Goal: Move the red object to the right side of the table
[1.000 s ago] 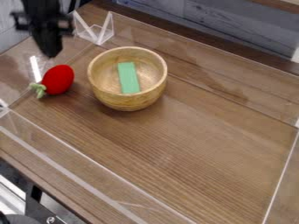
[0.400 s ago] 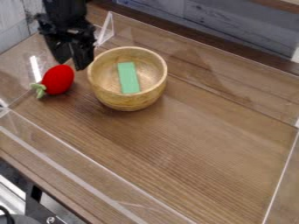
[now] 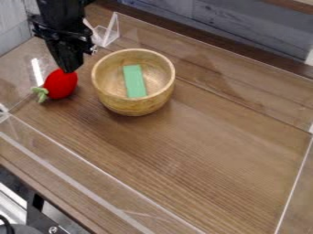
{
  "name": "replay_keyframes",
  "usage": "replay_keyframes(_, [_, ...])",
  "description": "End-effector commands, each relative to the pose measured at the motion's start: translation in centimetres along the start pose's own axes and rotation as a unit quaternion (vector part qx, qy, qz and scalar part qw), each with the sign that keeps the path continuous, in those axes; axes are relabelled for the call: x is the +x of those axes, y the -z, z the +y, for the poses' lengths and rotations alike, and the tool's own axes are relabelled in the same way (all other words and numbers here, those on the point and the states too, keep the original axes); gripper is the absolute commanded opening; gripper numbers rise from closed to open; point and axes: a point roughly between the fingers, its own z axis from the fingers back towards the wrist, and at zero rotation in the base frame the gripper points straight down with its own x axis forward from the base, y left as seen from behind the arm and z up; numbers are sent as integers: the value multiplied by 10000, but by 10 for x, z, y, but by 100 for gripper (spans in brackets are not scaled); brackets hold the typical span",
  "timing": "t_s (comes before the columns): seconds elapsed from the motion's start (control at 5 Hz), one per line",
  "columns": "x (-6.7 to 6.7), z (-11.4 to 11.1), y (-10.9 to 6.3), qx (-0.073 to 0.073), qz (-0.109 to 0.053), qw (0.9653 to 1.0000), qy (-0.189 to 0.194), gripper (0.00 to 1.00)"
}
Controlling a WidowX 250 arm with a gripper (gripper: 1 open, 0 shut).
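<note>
The table is taking up nearly the whole view, a broad brown wood-grain top with low clear walls running along its edges. Most of its surface toward the right and the near side is lying bare.

The black robot arm is coming down from the top left corner, pointing straight down over the left end of the table.

A round wooden bowl is sitting on the left half of the table, toward the back. A green block is lying flat inside it, long side running front to back.

The gripper is hanging at the end of the arm, just left of the bowl and apart from its rim. Its dark fingers are drawn together into a narrow point, so it is looking closed, with nothing between them.

The red toy is resting on the table at the far left, beside the bowl and near the left wall. Its green leafy end is pointing left. The gripper tip is hovering right at the toy's upper right edge; whether it is touching cannot be told from this angle.
</note>
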Motion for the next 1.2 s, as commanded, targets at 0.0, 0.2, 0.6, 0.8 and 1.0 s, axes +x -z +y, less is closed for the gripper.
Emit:
replay_keyframes(0.0, [-2, 2, -18, 196, -243, 9994, -148, 0])
replay_keyframes(0.2, [2, -2, -27, 219, -252, 9992, -240, 0])
replay_keyframes(0.6, [1, -10, -18, 294, -177, 9971, -676, 100])
replay_keyframes(0.8, [1, -32, -24, 304, -278, 9948, -931, 0])
replay_keyframes(1.0, [5, -43, -24, 310, -307, 9958, -810, 0])
